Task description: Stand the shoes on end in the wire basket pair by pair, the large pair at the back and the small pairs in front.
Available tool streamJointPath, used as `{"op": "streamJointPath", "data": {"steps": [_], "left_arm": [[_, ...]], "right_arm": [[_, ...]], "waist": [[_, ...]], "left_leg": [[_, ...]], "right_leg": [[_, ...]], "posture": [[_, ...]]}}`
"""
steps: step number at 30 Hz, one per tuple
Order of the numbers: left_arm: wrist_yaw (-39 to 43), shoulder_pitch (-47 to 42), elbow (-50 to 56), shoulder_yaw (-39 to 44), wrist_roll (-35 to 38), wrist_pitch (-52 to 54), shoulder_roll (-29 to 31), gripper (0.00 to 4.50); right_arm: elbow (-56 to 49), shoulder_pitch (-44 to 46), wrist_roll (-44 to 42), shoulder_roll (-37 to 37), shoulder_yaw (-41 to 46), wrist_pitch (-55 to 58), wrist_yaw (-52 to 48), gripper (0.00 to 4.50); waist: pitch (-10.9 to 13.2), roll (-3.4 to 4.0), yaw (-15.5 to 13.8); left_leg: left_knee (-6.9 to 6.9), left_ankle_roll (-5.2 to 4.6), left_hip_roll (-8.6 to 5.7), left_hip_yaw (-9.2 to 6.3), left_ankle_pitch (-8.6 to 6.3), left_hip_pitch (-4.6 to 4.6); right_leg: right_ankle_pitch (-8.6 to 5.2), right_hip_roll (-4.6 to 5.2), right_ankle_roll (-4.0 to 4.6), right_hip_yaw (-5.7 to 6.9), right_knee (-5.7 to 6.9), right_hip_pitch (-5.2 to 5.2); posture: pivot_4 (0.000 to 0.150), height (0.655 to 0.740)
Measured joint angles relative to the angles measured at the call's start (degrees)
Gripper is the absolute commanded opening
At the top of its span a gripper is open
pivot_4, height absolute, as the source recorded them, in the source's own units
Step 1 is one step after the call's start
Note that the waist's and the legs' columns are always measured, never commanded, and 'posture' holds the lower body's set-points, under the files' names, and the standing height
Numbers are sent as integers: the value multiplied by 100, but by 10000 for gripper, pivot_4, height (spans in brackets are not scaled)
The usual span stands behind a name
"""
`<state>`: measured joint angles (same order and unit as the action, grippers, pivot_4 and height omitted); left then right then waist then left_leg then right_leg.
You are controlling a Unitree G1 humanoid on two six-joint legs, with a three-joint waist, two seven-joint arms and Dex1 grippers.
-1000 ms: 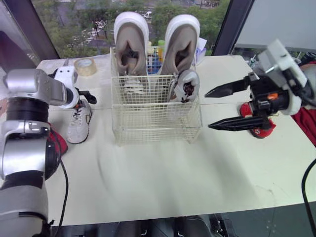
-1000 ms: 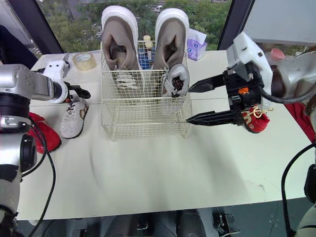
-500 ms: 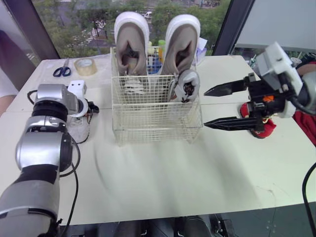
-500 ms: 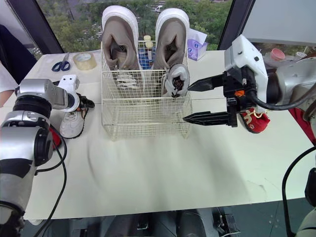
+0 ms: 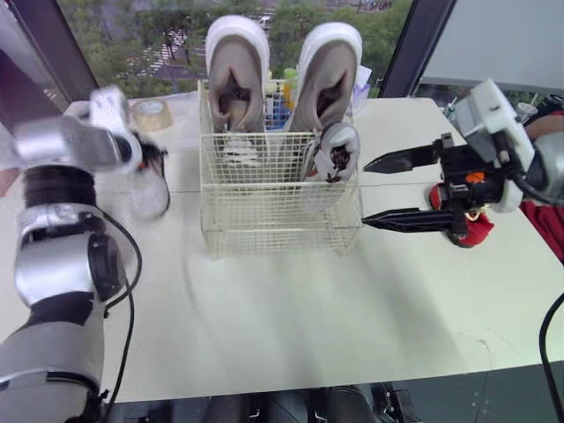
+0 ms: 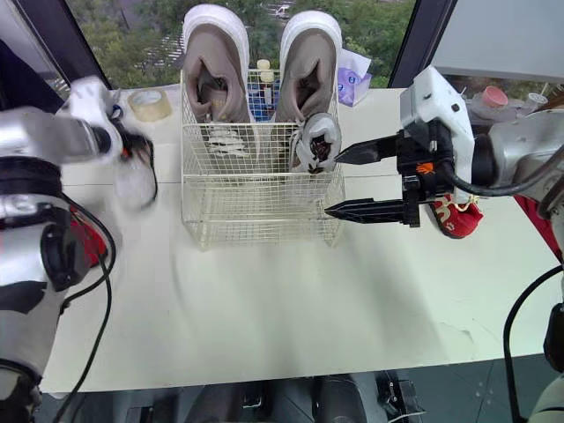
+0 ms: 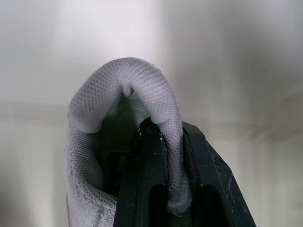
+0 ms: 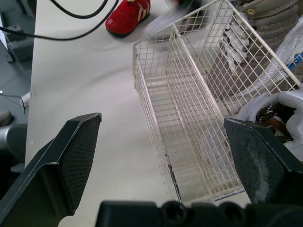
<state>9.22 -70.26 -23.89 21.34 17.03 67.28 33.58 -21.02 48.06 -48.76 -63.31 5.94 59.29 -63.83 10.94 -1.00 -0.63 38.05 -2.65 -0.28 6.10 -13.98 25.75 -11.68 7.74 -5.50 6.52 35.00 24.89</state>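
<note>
Left eye view: the wire basket (image 5: 280, 231) sits at 12 o'clock on the table (image 5: 291, 326); the large pair (image 5: 236, 75) stands on end along its back; a stowed small shoe (image 5: 336, 152) stands just in front of them, at the basket's 3 o'clock end. Your left gripper (image 5: 148, 157) is at the basket's 9 o'clock with the small mesh shoe (image 5: 152, 192) hanging beneath it; it is blurred, so you cannot tell whether the toe is clear of the table. Your right gripper (image 5: 364, 194) is at the basket's 3 o'clock, fingers spread wide, carrying nothing; a red shoe (image 5: 467, 231) lies just behind it.

Right eye view: same layout; a tape roll (image 6: 148, 104) lies at the basket's 10 o'clock, apart from it.

Left wrist view: the fingers (image 7: 147, 179) are clenched on the mesh shoe's heel collar, one inside the opening, one outside; the collar folds between them. Judgement: the shoe is light and soft; a pinch on the collar will let it swing and twist; a hold lower on the heel, nearer the sole, looks likely to be firmer.

Right wrist view: the fingers (image 8: 71, 151) stand released; the basket's front row lies bare; a second red shoe (image 8: 128, 19) lies beyond its far end. Judgement: the mesh shoe belongs beside the stowed one.
</note>
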Motion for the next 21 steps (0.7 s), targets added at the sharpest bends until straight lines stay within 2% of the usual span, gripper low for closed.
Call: {"op": "streamJointPath", "data": {"steps": [2, 5, 6, 8, 11, 15, 21], "left_arm": [[-521, 610, 2623, 783, 308, 287, -763, 931], [-559, 1406, 4970, 1560, 1247, 215, -1806, 931], [-477, 1862, 5771, 1549, 1545, 18, -2062, 931], [-468, 2513, 6589, 1195, 1615, -251, -2093, 931], [-586, 3211, 7167, 585, 1475, -939, -2411, 931], [-350, 3736, 7174, -266, 1128, -2171, -2523, 931], [191, 4139, 6203, -981, 941, -3730, -2872, 931]], "right_arm": [[116, -36, -43, 39, 68, 47, 110, 45000], [332, -28, -102, 175, 145, 54, 226, 45000], [429, -24, -105, 243, 149, 54, 269, 45000], [620, 5, -92, 377, 117, 46, 311, 45000], [885, 88, 23, 471, -55, 25, 312, 45000], [1125, 244, 154, 566, -288, 14, 233, 45000], [1230, 287, 291, 563, -436, 113, 166, 45000]], "waist": [[-2, 0, -4], [-2, 0, -6], [-1, 0, -4], [-3, 3, -5], [-4, 4, -32], [-7, 6, -28], [-7, 6, -27]], "left_leg": [[-1, -1, 0, -3, 0, -10], [-3, 6, 3, -3, 4, -36], [-1, 8, 4, -4, 5, -38], [0, 17, 4, -1, 11, -46], [13, 26, 6, -1, 21, -49], [18, -8, 2, 6, 19, -45], [19, -41, 2, 7, 18, -37]], "right_leg": [[1, 0, -1, 2, -5, -18], [-1, -7, -2, 5, -12, -40], [-1, -8, -1, 7, -5, -41], [1, -12, 2, 8, 9, -45], [6, -18, 11, 11, 14, -52], [7, -15, 13, 13, 6, -53], [7, -12, 13, 18, 4, -48]], "posture": [[1500, 7400], [1500, 7400], [1500, 7400], [1500, 7400], [1500, 7400], [1500, 7400], [1500, 7400]]}}
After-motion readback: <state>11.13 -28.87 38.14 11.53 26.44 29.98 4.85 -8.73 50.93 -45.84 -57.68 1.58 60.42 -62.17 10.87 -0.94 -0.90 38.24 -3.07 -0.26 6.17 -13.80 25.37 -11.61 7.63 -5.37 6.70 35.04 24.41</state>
